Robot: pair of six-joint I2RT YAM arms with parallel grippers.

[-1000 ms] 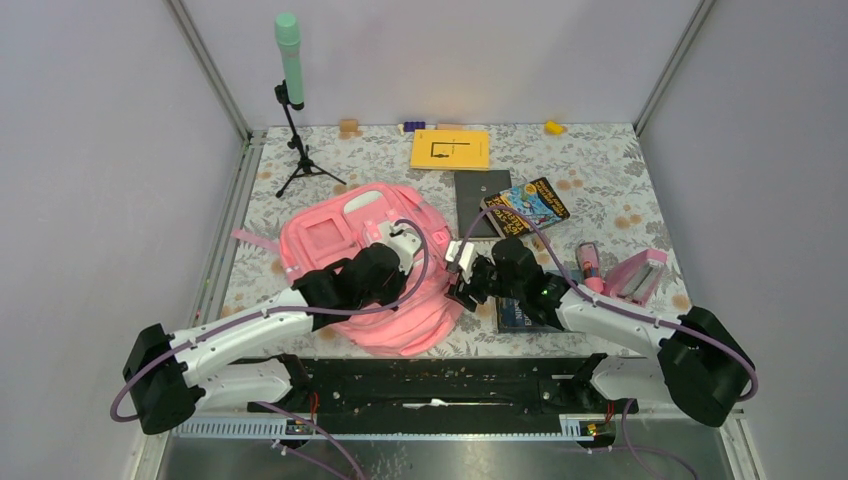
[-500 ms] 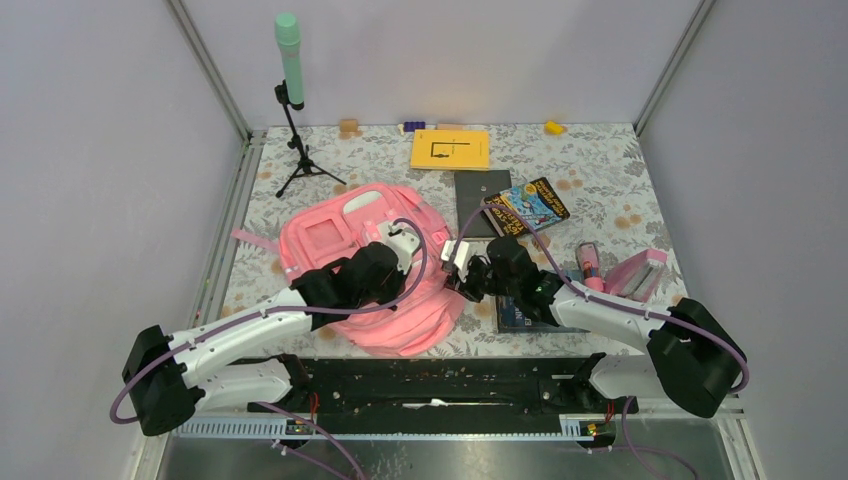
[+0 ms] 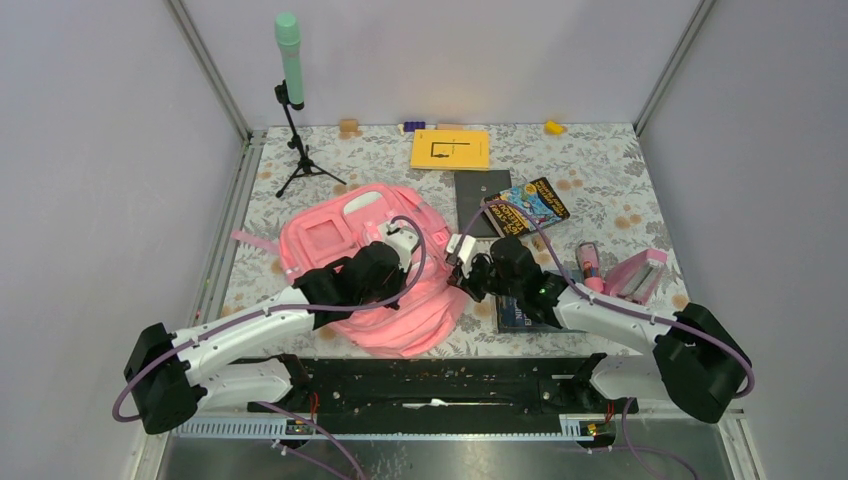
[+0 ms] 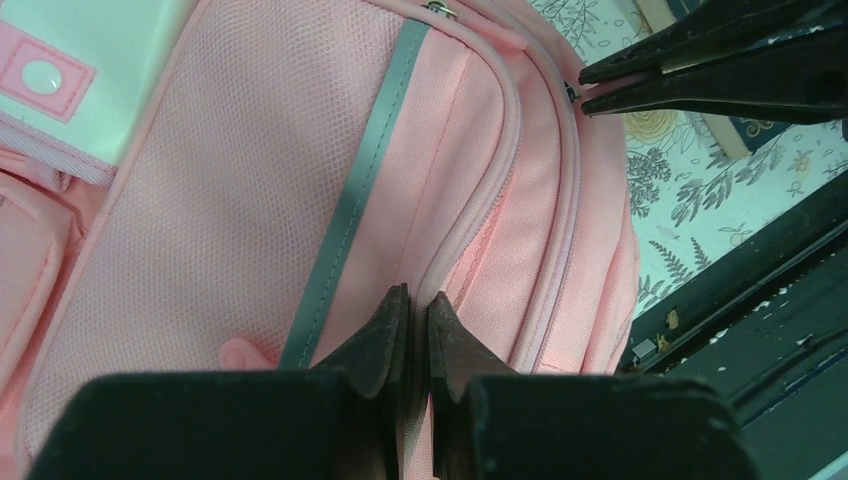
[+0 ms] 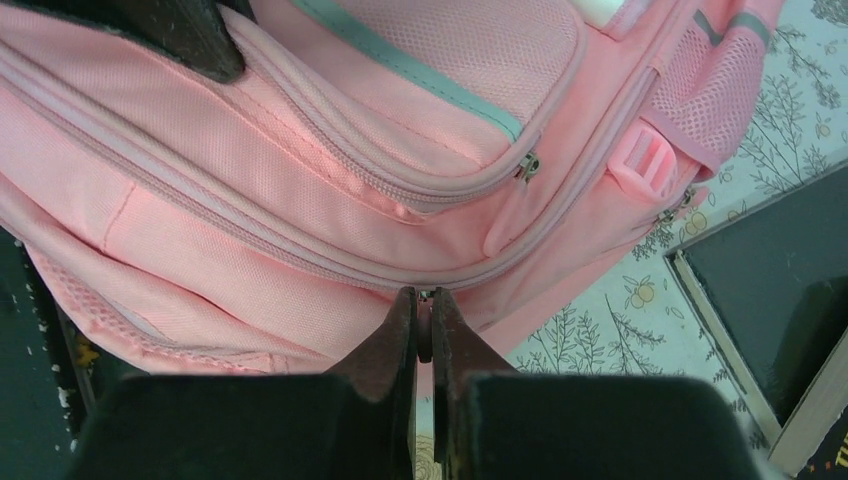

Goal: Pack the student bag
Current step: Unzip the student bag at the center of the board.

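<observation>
The student bag [image 3: 335, 235] is a big pink backpack lying flat at the table's centre-left, with its zips closed. My left gripper [image 4: 418, 300] rests on the bag's top and is shut on a fold of pink fabric beside a zip seam. It sits over the bag's right half in the top view [image 3: 408, 256]. My right gripper [image 5: 424, 300] is at the bag's right edge [image 3: 458, 282], shut on the small zip pull of the main zip. The right gripper's fingers [image 4: 700, 75] also show in the left wrist view.
A yellow book [image 3: 450, 148], a dark notebook [image 3: 480, 188] and a colourful book [image 3: 527, 206] lie behind the right arm, with another dark book [image 3: 515, 315] under it. A pink pencil case [image 3: 637, 275] and pink tube [image 3: 589, 262] sit right. A tripod [image 3: 291, 100] stands back left.
My right gripper has gone from open to shut on the zip pull at the bag's right edge, after shifting slightly toward the bag. The left gripper has kept its hold on the fabric.
</observation>
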